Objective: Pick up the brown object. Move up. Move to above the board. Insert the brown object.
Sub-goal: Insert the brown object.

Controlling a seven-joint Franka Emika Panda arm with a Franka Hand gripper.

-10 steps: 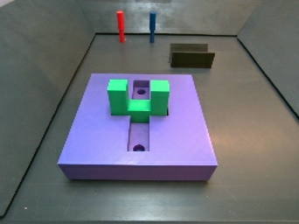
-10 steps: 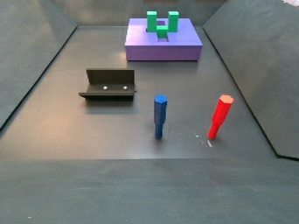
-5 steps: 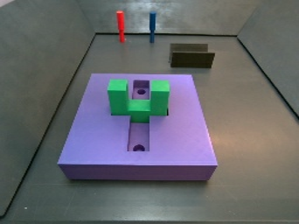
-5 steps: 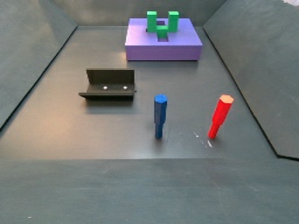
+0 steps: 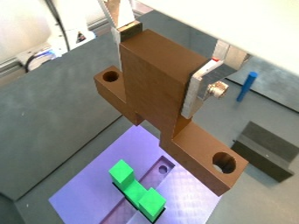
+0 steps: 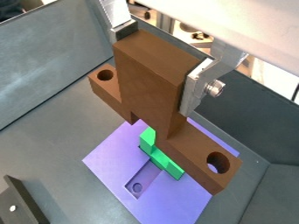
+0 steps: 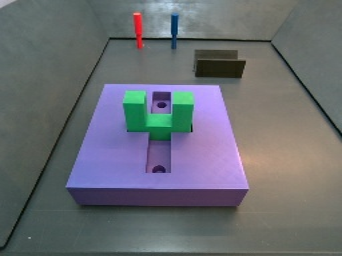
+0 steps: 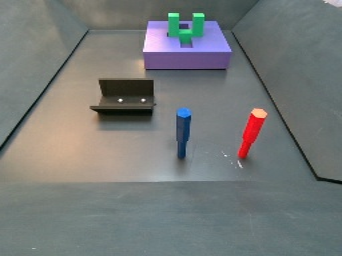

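The brown object (image 5: 158, 83) is a reddish-brown tall block on a narrow bar with a round hole at each end; it also shows in a wrist view (image 6: 158, 87). My gripper (image 5: 163, 63) is shut on the block's two sides, as a wrist view (image 6: 162, 63) also shows. It hangs high above the purple board (image 5: 87, 194) (image 6: 117, 162) with its green U-shaped block (image 5: 138, 188) (image 6: 158, 159). Both side views show the board (image 7: 120, 150) (image 8: 187, 58) and the green block (image 7: 158, 112) (image 8: 186, 27), but neither the gripper nor the brown object.
A dark fixture (image 7: 219, 65) (image 8: 124, 97) stands on the floor away from the board, also in both wrist views (image 5: 267, 149) (image 6: 17, 206). A red peg (image 7: 136, 30) (image 8: 251, 134) and a blue peg (image 7: 174, 30) (image 8: 183, 133) stand upright beyond it. Grey walls surround the floor.
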